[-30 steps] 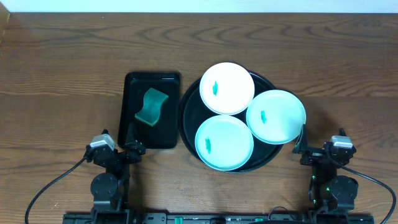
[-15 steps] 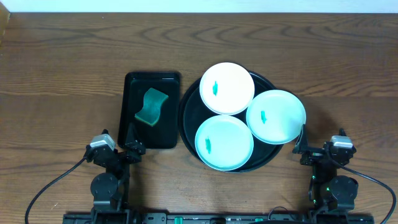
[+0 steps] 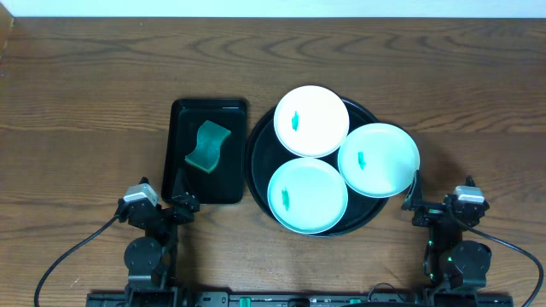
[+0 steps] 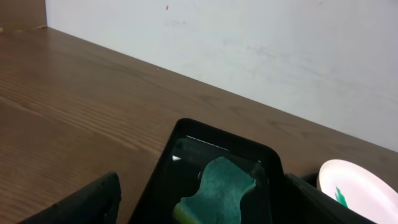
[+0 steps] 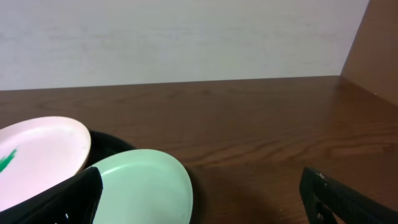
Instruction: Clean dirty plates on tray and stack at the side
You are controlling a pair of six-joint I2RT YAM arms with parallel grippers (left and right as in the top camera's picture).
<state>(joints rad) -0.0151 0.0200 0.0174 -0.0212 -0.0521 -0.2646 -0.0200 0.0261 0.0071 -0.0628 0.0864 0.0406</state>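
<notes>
The round black tray (image 3: 259,158) holds three dirty plates, each with a small green smear: one at the back (image 3: 310,121), one at the right (image 3: 379,159), one at the front (image 3: 308,195). My left gripper (image 3: 173,205) rests open at the near table edge, just short of a small tray. In the left wrist view its fingers frame a green sponge (image 4: 217,186), and a smeared plate (image 4: 357,186) shows at the right. My right gripper (image 3: 431,209) stands open beside the right plate (image 5: 140,186), holding nothing; the back plate (image 5: 37,149) lies beyond.
A smaller rectangular black tray (image 3: 226,183) sits left of the round tray and carries the green sponge (image 3: 209,145). Bare wood tabletop (image 3: 102,102) spreads to the left, right and back. A white wall (image 5: 186,37) borders the far edge.
</notes>
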